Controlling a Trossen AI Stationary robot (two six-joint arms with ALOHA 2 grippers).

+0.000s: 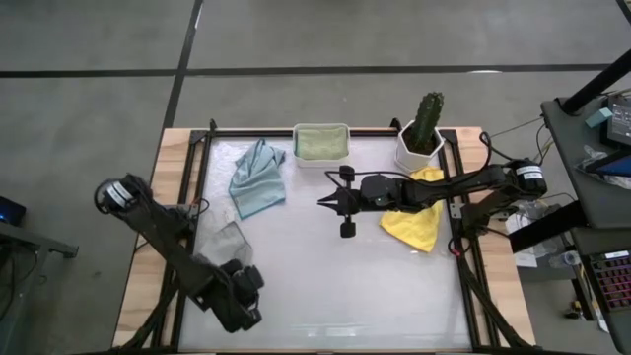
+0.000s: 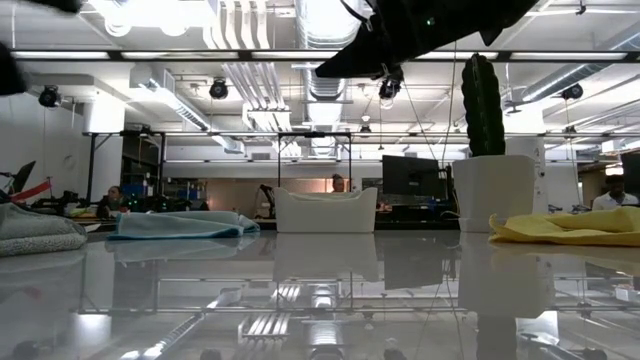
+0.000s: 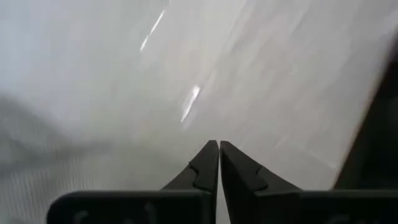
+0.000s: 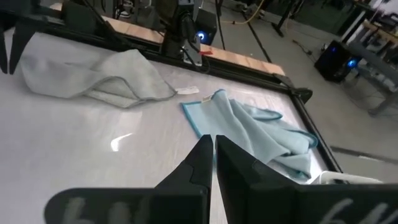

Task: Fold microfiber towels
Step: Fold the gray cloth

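Nearest the lens in the left wrist view: the left gripper (image 3: 218, 163), fingers pressed together, nothing between them, over bare pale table (image 3: 124, 74). High view puts it at lower left (image 1: 240, 293), just beside the grey towel (image 1: 225, 240).

Right gripper (image 4: 213, 163) likewise closed and empty; high view shows it mid-frame (image 1: 325, 201), clear of the cloths.

Pale blue towel (image 1: 258, 178) lies crumpled at upper left of the high view. Yellow towel (image 1: 415, 222) sits right of centre, partly under the right arm. Green towel (image 1: 320, 142) rests inside the white tub (image 1: 321, 159) at top centre, beside a potted cactus (image 1: 426, 122).

Low view shows the room behind the table; the right wrist view alone shows the blue towel's (image 4: 261, 134) folds close up.
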